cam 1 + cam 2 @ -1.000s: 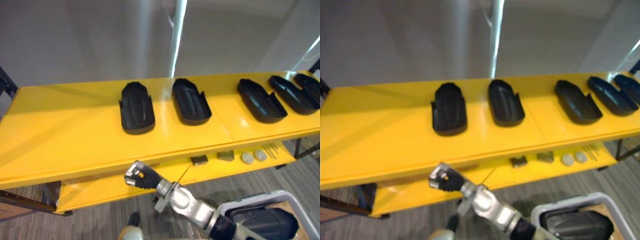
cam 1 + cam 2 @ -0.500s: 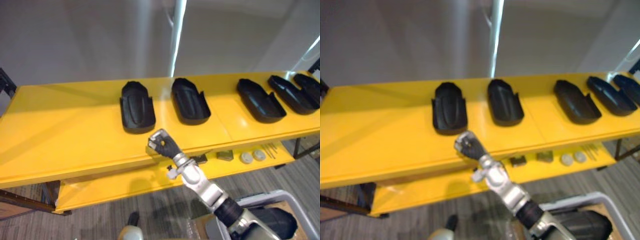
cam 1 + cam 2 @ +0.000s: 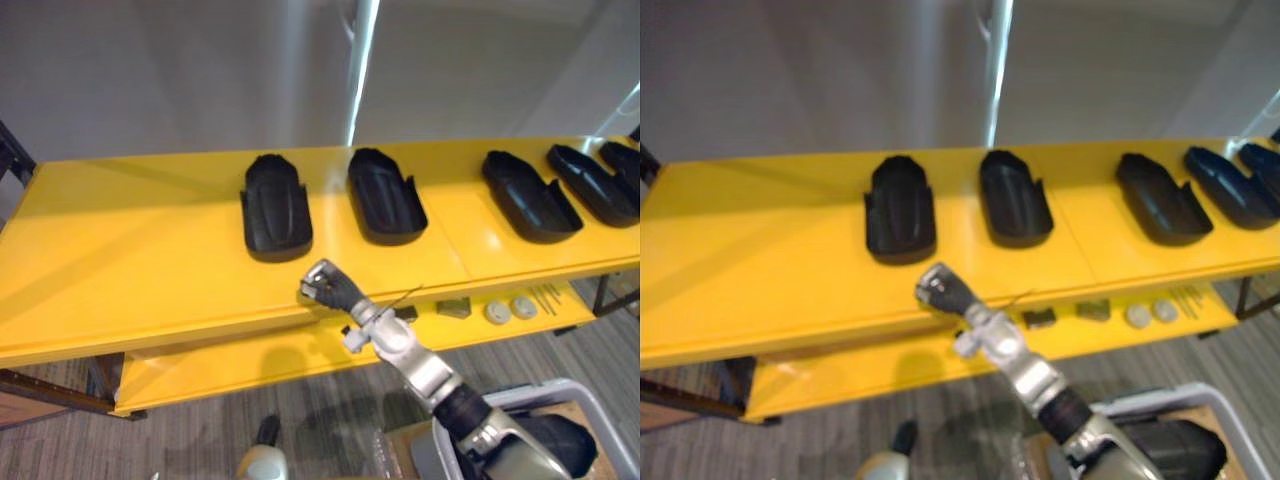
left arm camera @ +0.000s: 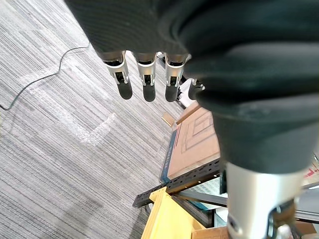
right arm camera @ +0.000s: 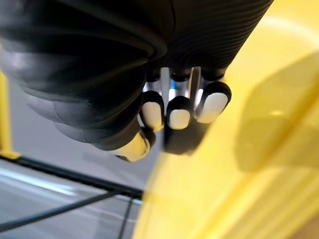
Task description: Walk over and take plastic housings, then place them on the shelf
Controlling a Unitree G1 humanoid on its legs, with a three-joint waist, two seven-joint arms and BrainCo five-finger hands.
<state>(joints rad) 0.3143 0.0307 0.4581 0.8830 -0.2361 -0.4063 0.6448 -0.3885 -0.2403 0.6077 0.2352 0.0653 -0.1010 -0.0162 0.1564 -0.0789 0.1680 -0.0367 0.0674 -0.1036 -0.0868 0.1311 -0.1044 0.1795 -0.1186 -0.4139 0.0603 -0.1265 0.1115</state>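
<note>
I am watching the robot face a long yellow metal shelf [image 3: 120,250]. Five black moulded plastic housings are lying in a row along its top. The leftmost housing [image 3: 277,210] and the second housing [image 3: 385,197] are sitting near the middle. The third housing [image 3: 530,197], fourth housing [image 3: 590,185] and fifth housing [image 3: 625,165] are crowding toward the right end.

The right hand [image 3: 325,287] is hovering at the shelf's front edge, in front of the gap between the two left housings and touching neither. Its fingers are curling in toward the palm with nothing between them. The left hand [image 4: 145,79] is hanging low over the grey carpet floor [image 4: 55,124], fingers straight, carrying nothing.

With both hands empty, I judge the robot is standing between one placing and the next pick. The next move calls for swinging the right arm down to the bin, loosening the fingers and closing them round a housing's wall. After that comes carrying the housing to bare shelf, and the broad left stretch is looking like the easiest room.

The pale grey plastic bin [image 3: 545,388] is sitting at the robot's lower right, by the arm. At least one black binned housing [image 3: 570,440] is lying in it, and I cannot tell whether others are lying beneath. The lower yellow shelf board [image 3: 220,370] is carrying two small dark blocks [image 3: 452,308], two pale round discs [image 3: 497,312] and some thin rods [image 3: 545,297].
</note>
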